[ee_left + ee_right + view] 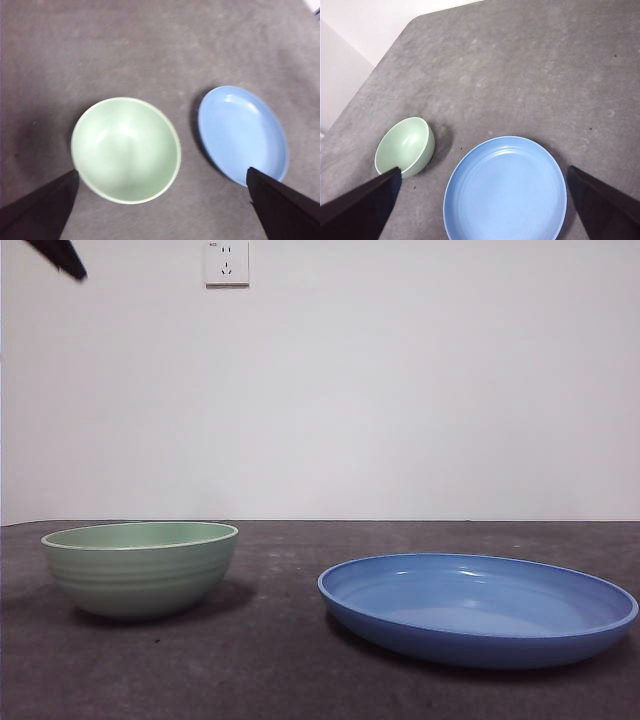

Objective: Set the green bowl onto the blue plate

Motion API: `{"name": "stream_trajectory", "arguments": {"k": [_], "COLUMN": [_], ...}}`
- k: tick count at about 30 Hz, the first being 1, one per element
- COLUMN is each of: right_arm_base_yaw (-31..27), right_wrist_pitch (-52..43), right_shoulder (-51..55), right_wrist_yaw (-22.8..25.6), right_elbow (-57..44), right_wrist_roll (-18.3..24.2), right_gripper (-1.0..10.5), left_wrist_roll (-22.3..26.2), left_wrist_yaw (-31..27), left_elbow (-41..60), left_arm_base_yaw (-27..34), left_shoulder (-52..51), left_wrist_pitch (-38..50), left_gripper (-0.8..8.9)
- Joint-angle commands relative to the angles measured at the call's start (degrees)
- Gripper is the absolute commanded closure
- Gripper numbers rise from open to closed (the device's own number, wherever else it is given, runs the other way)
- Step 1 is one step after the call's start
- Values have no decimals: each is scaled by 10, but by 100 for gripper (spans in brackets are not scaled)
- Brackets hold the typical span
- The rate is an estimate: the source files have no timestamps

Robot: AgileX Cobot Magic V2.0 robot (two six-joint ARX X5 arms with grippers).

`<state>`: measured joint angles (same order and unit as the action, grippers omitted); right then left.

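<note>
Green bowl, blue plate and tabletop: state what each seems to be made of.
The pale mint-green ridged round bowl looks like glazed ceramic or melamine, with a soft satin sheen. The wide shallow medium-blue plate is glossier, with bright highlights on its rim, so probably glazed ceramic or hard plastic. The dark grey tabletop is matte and mottled, like stone, concrete or a textured mat.

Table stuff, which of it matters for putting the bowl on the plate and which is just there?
For the job:
- bowl, empty, standing apart from the plate
- plate, empty
- left hand, open above the bowl

Just there:
- wall socket
- table
</note>
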<state>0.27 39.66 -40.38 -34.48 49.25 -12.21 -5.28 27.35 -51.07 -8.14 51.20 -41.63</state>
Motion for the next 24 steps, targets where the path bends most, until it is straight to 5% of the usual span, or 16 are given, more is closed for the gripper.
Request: {"name": "stream_trajectory", "arguments": {"k": [1,24], "right_arm_base_yaw": [1,1], "right_wrist_pitch": [-4,-2], "right_shoulder": [-3,-3], "right_wrist_yaw": [-1,0], "right_elbow": [11,11], "right_wrist_roll": [4,4], "right_gripper": [348,349], "left_wrist_roll": [7,7], "left_wrist_yaw": [-12,-120], "left_elbow": [-9,-27], "left_arm_base_yaw": [-1,-4], "left_shoulder": [31,337], "left_wrist_pitch": [0,55], "left_gripper": [220,226]}}
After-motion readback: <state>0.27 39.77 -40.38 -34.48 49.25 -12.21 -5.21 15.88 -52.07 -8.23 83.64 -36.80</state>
